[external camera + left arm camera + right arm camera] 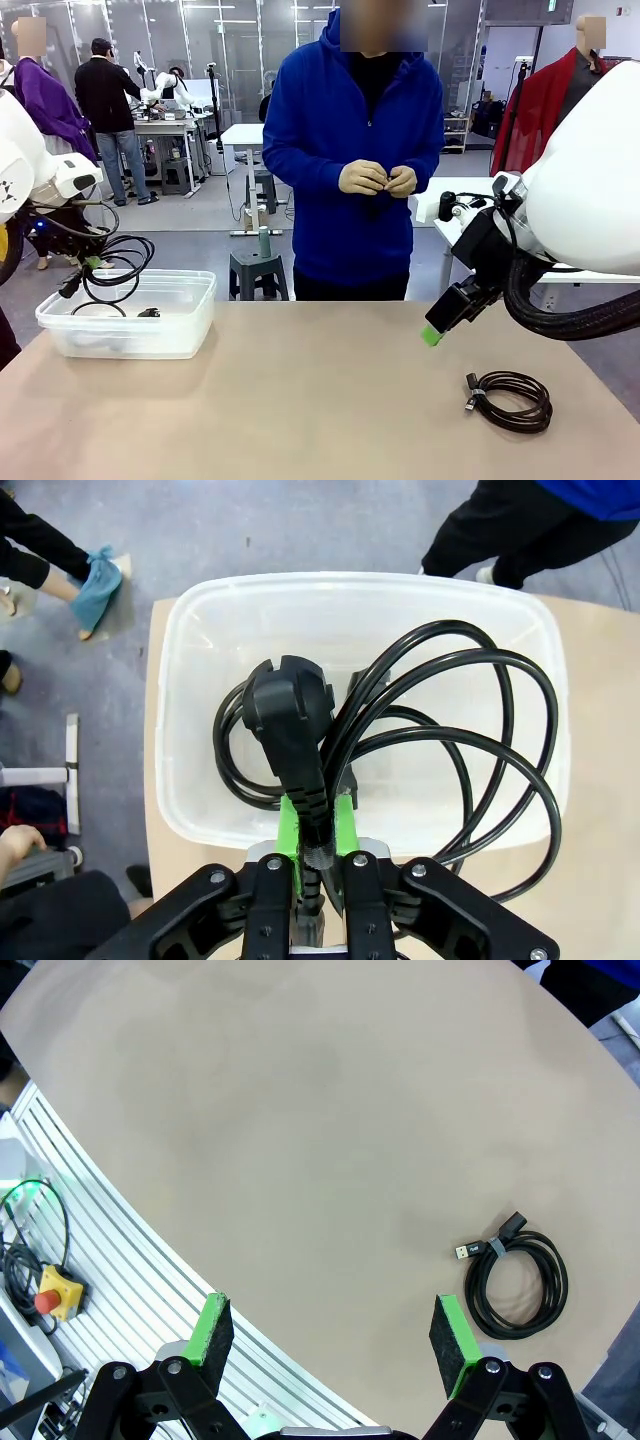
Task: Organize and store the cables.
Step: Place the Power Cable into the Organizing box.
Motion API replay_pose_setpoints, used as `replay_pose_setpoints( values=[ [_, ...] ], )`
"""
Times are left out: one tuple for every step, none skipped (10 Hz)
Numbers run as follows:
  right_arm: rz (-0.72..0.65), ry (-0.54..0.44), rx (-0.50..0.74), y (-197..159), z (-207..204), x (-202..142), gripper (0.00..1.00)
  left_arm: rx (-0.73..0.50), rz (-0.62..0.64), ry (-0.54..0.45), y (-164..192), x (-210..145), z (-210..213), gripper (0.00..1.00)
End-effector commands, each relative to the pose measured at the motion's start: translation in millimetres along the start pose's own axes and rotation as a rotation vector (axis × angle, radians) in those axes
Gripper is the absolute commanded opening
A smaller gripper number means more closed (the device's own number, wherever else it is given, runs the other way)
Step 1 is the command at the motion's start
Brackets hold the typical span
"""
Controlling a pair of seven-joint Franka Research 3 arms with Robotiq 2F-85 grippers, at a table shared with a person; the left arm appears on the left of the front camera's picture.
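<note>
Power cable (500,770), loose coil: hangs over clear plastic bin (200,610); left gripper (317,820) jaws clamped on cord below plug (290,705). USB cable coil (480,1300): flat on bench (300,400), beyond right gripper (331,1332), jaws wide, empty; right arm nearer.

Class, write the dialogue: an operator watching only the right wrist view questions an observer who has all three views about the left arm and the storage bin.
Operator: My view has an open gripper and one coil on the table. What is the other arm doing?
Observer: The left gripper is shut on a black power cord, gripping it just below the plug.
Operator: Where is that cord hanging?
Observer: Its loops hang over the open clear plastic bin at the table's left end.
</note>
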State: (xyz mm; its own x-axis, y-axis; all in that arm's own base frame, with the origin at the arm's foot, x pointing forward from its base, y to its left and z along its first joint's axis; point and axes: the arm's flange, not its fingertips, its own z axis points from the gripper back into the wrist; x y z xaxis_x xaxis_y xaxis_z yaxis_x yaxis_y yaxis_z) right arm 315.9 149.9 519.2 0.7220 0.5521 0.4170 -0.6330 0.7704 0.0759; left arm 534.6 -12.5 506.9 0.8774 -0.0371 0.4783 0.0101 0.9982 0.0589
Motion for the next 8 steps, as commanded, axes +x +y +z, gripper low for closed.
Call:
replay_pose_setpoints(
  values=[
    [-0.003, -0.003, -0.001, -1.1, -0.8, 0.4, 1.00, 0.011, -0.011, -0.002, 0.4, 0.9, 2.3, 0.16],
    [-0.003, -0.003, -0.001, -1.1, -0.8, 0.4, 1.00, 0.000, 0.000, 0.000, 0.0, 0.0, 0.0, 0.16],
    [-0.003, -0.003, -0.001, -1.1, -0.8, 0.4, 1.00, 0.039, -0.040, -0.001, 7.3, 8.1, -5.6, 0.16],
    [-0.003, -0.003, -0.001, -1.1, -0.8, 0.4, 1.00, 0.023, -0.045, 0.040, 17.2, 17.9, -13.4, 0.16],
    [-0.003, -0.003, -0.001, -1.1, -0.8, 0.4, 1.00, 0.021, -0.035, 0.055, 26.3, 27.3, -21.9, 0.16],
    [-0.003, -0.003, -0.001, -1.1, -0.8, 0.4, 1.00, 0.012, -0.036, 0.076, 34.6, 36.0, -32.3, 0.16],
    [-0.003, -0.003, -0.001, -1.1, -0.8, 0.4, 1.00, 0.005, -0.031, 0.096, 40.9, 42.5, -40.3, 0.16],
    [-0.003, -0.003, -0.001, -1.1, -0.8, 0.4, 1.00, 0.006, -0.026, 0.109, 45.4, 45.4, -48.1, 0.16]
  ],
)
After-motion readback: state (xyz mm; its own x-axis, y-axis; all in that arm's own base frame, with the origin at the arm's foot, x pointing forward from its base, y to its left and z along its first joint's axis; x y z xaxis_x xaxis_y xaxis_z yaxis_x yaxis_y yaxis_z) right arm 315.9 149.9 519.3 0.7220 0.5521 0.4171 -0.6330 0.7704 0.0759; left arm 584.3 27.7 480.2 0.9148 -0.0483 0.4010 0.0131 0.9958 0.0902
